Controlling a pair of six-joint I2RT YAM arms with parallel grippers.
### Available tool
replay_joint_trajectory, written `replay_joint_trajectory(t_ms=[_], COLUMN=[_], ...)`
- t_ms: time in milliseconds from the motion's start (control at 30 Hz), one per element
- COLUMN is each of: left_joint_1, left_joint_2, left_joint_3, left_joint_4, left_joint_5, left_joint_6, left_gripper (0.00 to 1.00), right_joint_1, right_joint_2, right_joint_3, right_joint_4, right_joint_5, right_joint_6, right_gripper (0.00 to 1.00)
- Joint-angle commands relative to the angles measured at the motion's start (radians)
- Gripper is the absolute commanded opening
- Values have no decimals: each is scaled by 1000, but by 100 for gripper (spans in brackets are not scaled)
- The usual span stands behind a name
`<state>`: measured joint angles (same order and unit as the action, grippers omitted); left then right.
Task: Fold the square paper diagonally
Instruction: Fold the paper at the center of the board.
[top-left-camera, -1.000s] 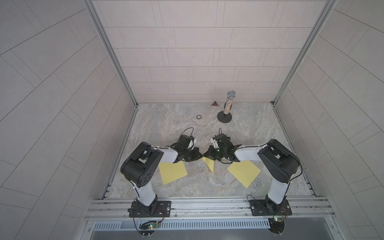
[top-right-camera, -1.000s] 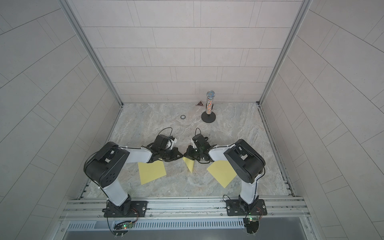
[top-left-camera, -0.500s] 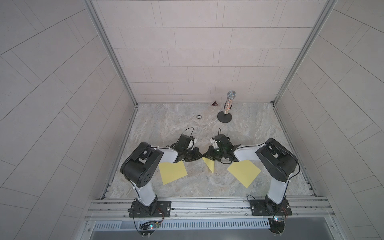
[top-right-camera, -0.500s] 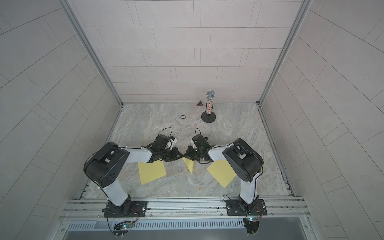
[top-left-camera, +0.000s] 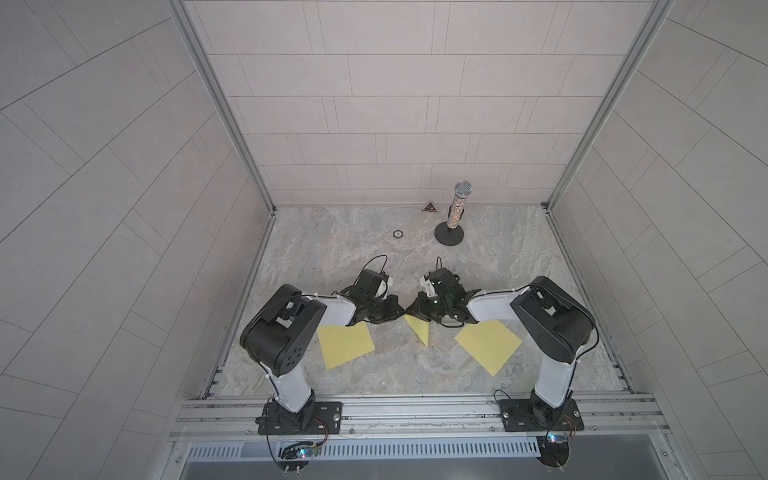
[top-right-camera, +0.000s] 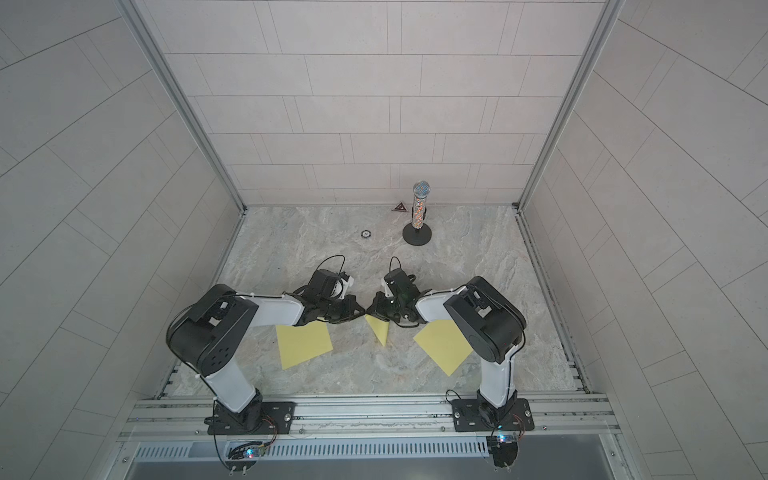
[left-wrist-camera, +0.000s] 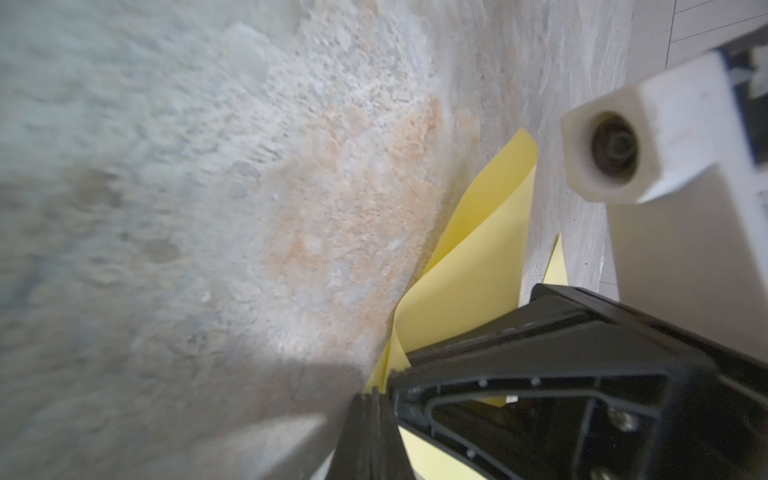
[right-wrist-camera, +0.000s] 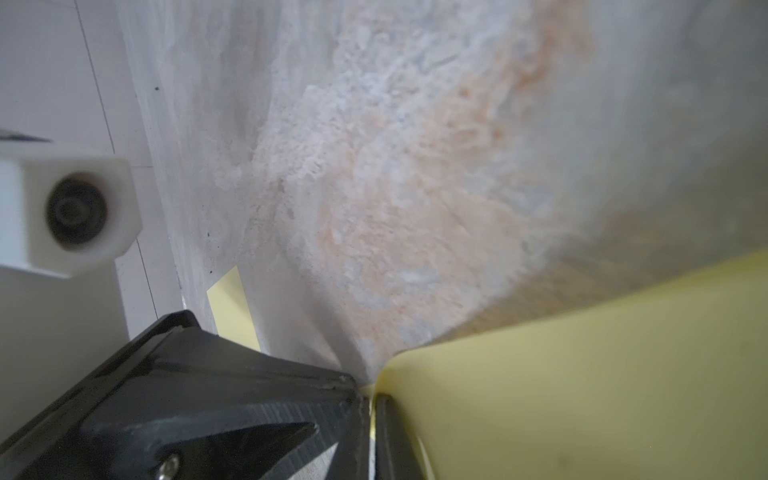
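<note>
Paper (top-left-camera: 419, 330): yellow, folded to a triangle, in front of the microphone (top-left-camera: 456, 210) and slightly to its left. Spare sheet (top-left-camera: 345, 345): flat, front-left of the microphone, farther out. Left gripper (left-wrist-camera: 370, 401): fingers closed on the paper's corner. Right gripper (right-wrist-camera: 372, 401): fingers a slit apart at the paper's edge; cannot tell whether they grip. Second sheet (top-left-camera: 488, 345): flat, front-right of the microphone.
</note>
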<state>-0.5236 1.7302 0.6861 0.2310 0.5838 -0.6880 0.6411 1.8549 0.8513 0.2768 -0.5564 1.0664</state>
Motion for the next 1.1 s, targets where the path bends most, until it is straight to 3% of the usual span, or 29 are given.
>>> replay_joint_trajectory(t_ms=[0, 167, 433, 533, 700, 867, 1067], left_joint_1=[-4, -4, -3, -3, -3, -3, -1], left_joint_2=[-1, -28, -107, -99, -90, -84, -85], left_joint_3=[-14, -15, -33, -36, -45, -43, -59], left_joint_4=[-96, -102, -128, -87, 9, 24, 26], left_joint_5=[-53, -69, -132, -90, -43, -54, -87], left_joint_6=[6, -11, -52, -92, -162, -177, -179], left_gripper=[0, 0, 0, 0, 2, 12, 28], right_joint_1=[13, 12, 12, 13, 12, 13, 13], right_joint_2=[27, 37, 23, 17, 17, 20, 21], right_joint_3=[2, -7, -32, -36, -37, -42, -45], right_joint_4=[-83, -86, -91, -92, -87, -85, -77], right_joint_5=[37, 39, 52, 56, 65, 72, 67], right_joint_6=[-34, -39, -43, -43, -46, -44, -43], right_gripper=[20, 31, 31, 28, 14, 2, 0])
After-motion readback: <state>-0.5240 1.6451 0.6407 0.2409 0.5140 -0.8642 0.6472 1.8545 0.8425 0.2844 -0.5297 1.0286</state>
